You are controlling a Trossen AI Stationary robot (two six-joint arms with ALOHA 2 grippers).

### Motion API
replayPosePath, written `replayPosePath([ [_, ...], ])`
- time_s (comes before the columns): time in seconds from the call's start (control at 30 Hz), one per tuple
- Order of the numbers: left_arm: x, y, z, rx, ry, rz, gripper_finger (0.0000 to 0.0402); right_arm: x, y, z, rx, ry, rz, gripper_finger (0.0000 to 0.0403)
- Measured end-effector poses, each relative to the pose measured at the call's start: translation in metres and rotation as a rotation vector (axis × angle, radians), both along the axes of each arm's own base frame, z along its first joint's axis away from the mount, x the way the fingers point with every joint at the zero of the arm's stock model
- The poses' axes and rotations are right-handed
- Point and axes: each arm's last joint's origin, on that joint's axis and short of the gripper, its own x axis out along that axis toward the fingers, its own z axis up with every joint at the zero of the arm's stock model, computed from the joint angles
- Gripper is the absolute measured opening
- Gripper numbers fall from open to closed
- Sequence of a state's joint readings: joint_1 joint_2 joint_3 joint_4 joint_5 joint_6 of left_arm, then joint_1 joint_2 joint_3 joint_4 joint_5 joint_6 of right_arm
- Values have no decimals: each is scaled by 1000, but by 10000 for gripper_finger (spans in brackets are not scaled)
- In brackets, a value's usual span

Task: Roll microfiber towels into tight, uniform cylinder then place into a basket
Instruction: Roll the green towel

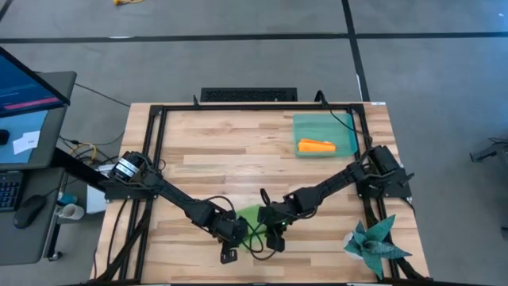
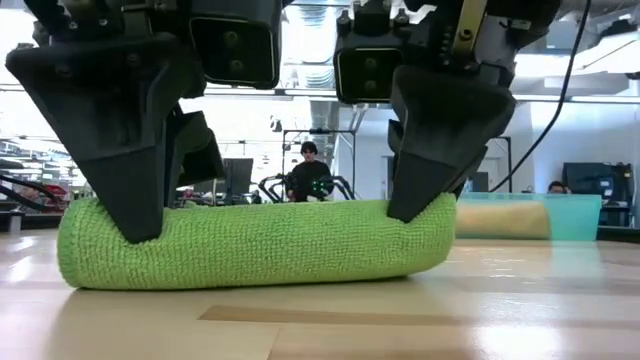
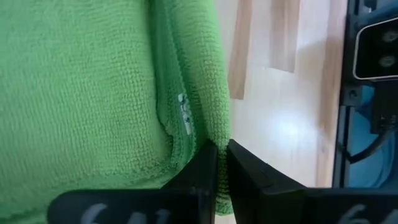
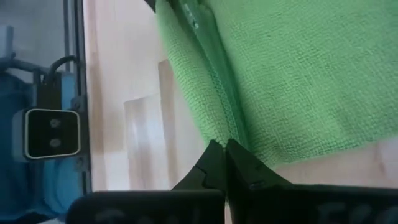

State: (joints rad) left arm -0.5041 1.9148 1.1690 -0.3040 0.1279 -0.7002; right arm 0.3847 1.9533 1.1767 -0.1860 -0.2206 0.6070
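Observation:
The lime green towel (image 2: 260, 243) lies on the table as a roll, near the front edge at the middle (image 1: 252, 218). My left gripper (image 2: 140, 232) comes down on the roll's left end, and my right gripper (image 2: 412, 214) on its right end. Both are shut on the cloth. The orange towel (image 1: 316, 146) lies rolled in the teal-green basket (image 1: 324, 124) at the far right. The basket also shows in the low view (image 2: 575, 215). My left gripper pinches a ridge of the green cloth (image 3: 214, 127) between its two fingers (image 3: 199, 168), beside the hemmed edge with the small label, near the roll's left end. The fingers point down from above. The roll lies on the table. My right gripper pinches a fold of the green cloth (image 4: 225, 127) between its two fingers (image 4: 211, 163), near the roll's right end. The fingers point down from above. The roll lies level on the table under them.
A dark teal spiky plant stands at the table's near right corner. A black frame (image 1: 159, 143) runs round the tabletop. A desk with a screen (image 1: 24, 87) stands off the left side. People show in the room beyond (image 2: 308, 175).

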Motion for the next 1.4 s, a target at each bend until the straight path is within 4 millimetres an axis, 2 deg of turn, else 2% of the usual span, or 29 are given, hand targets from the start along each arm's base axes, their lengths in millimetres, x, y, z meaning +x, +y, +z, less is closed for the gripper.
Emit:
replayPosePath([
  [0.13, 0, 0, 0, -7, -1, -8, 20, -4, 8, 0, 57, 35, 18, 14],
  [0.33, 5, -7, 6, -109, -52, -87, 16, -15, 37, 4, 159, 49, 157, 9],
  [0.5, 8, 4, 4, -39, -55, -5, 16, -17, 26, -2, 64, 118, 14, 12],
  [0.57, 8, 10, 2, -18, -23, 34, 15, -14, 18, -13, 52, 160, -44, 10],
  [0.8, 9, 20, -1, 5, 19, 66, 15, -10, 8, -15, 50, 160, -74, 13],
  [0.97, 9, 20, -1, 12, 16, 57, 24, -13, 16, -9, 59, 153, -45, 11],
  [1.1, 7, 19, -1, -3, 36, 40, 32, -18, 27, -7, 117, 188, 47, 13],
  [1.3, 1, 7, 0, -168, 113, -78, 28, -26, 48, 0, 197, 187, 233, 11],
  [1.4, 1, 1, 1, -193, 97, -90, 23, -25, 51, 1, 191, 171, 240, 11],
])
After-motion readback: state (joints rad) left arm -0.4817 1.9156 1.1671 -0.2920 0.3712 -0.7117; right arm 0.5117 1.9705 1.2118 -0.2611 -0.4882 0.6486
